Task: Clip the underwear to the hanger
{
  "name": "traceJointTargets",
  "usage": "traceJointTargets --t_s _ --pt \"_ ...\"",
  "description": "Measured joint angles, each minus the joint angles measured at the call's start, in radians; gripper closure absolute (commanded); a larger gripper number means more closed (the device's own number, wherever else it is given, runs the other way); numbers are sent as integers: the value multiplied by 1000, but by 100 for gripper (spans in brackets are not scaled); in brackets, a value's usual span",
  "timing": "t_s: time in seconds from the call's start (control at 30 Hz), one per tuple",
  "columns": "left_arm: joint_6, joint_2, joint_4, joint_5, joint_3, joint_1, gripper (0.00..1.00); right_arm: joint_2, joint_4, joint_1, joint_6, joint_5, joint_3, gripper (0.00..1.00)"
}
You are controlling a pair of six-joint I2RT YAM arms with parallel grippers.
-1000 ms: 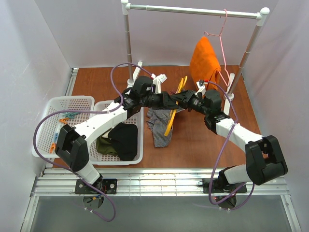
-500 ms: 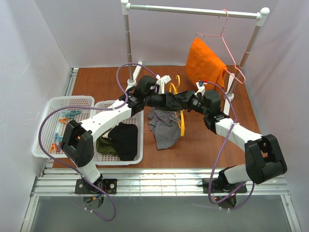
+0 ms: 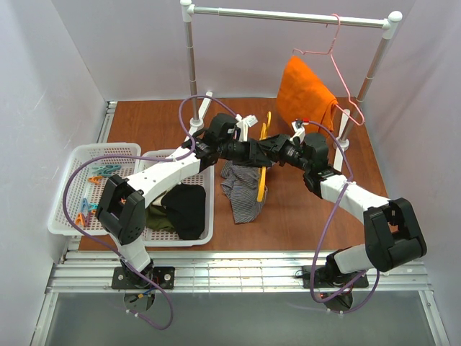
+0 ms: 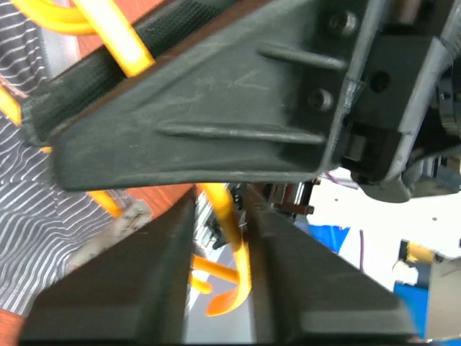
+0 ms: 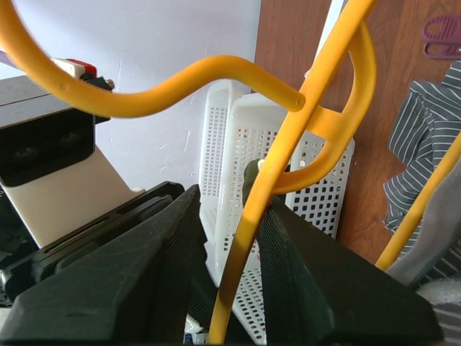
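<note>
The yellow-orange hanger [image 3: 262,180] hangs nearly upright above the table between both grippers. My left gripper [image 3: 253,153] and right gripper [image 3: 272,150] meet tip to tip around its middle. In the left wrist view my left gripper [image 4: 220,194] is closed to a narrow gap round the hanger's hook [image 4: 232,245]. In the right wrist view my right gripper [image 5: 230,198] is closed round a hanger bar [image 5: 288,144]. The grey striped underwear [image 3: 245,191] droops from the hanger onto the table. It also shows in the left wrist view [image 4: 29,216] and the right wrist view [image 5: 425,144].
A clothes rail [image 3: 288,16] stands at the back with a pink wire hanger [image 3: 335,58] carrying orange cloth [image 3: 306,90]. Two white baskets stand at the left: one [image 3: 209,223] holds black and olive clothes, the other [image 3: 65,166] holds coloured clips.
The hanger has swung from a slant to nearly upright, and the underwear has shifted with it. My left arm has moved a little to the right. The orange cloth swung and settled.
</note>
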Motion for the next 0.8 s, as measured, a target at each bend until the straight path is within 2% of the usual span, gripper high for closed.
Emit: traceJointTargets --t_s 0.07,0.13,0.3,0.4,0.7,0.8 --pt "2 0 0 4 2 0 96 0 0 0 -1 0 0 72" --pt "-2 0 -10 3 2 0 99 0 1 0 -1 -1 1 72" --pt "3 2 -11 4 2 2 100 0 0 0 -10 -5 6 70" --pt "2 2 -10 5 3 8 100 0 0 0 -23 -11 11 65" --pt "-15 2 -13 -13 3 57 100 -32 -2 -30 -59 -46 -2 34" --pt "-28 2 -12 -28 10 99 100 -93 -17 -57 -88 -61 -27 30"
